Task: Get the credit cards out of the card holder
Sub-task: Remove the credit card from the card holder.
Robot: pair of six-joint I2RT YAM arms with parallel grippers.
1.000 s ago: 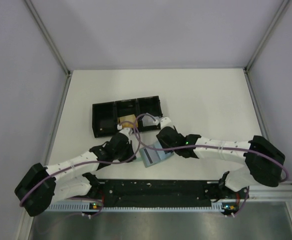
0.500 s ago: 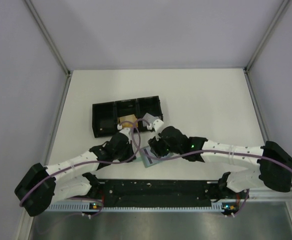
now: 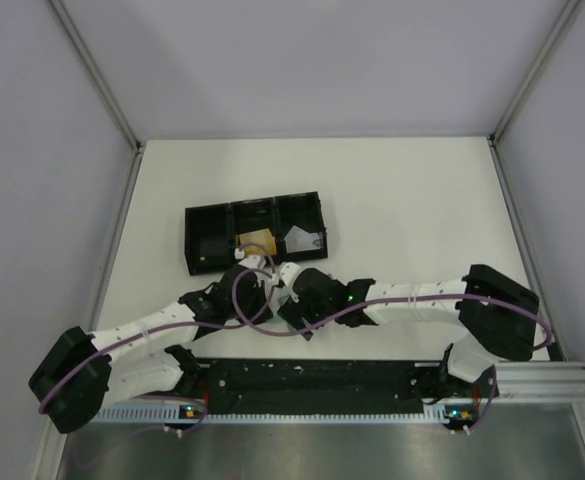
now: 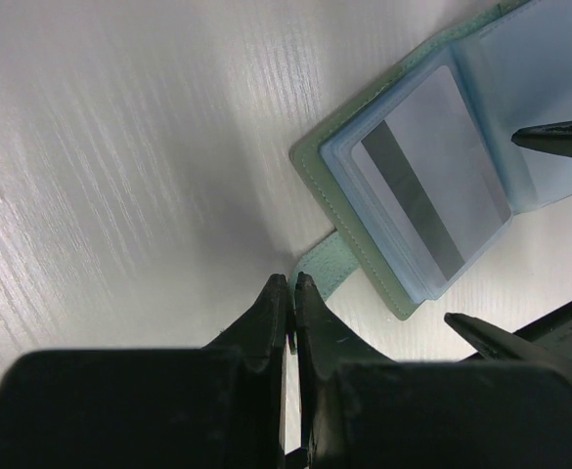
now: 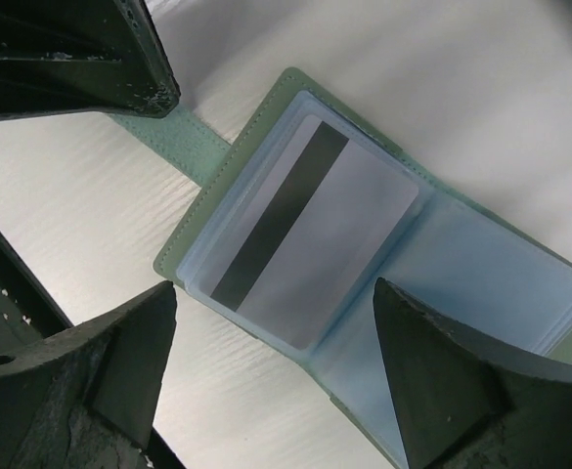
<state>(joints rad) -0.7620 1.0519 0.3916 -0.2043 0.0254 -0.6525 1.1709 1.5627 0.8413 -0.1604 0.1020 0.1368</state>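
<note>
**One card in the open holder, two in the tray**

From above, the black tray (image 3: 200, 240) lies on the white table (image 3: 412, 200). A tan card (image 3: 255, 240) sits at the near side of its middle compartment and a silvery card (image 3: 302, 240) in its right one. Just in front of the tray, the left gripper (image 3: 257, 287) and the right gripper (image 3: 292, 303) crowd together over one spot. They hide the card holder almost wholly in this view.

The left wrist view shows the card holder (image 4: 550, 68) lying open and flat on the table. A grey striped card (image 4: 432, 186) is tucked in the clear sleeve of the panel nearer the tab (image 4: 320, 262). The left gripper's fingers are pressed together with their tips at the tab's end (whether the tab is pinched between them cannot be told). The right gripper's two tips poke in from the right, one over the far panel and one beside the holder.

In the right wrist view, the right gripper's fingers (image 5: 442, 391) stand wide apart above the holder, straddling the striped card. The other panel's sleeve looks blue. A left finger (image 5: 70, 49) covers the tab's end.
</note>
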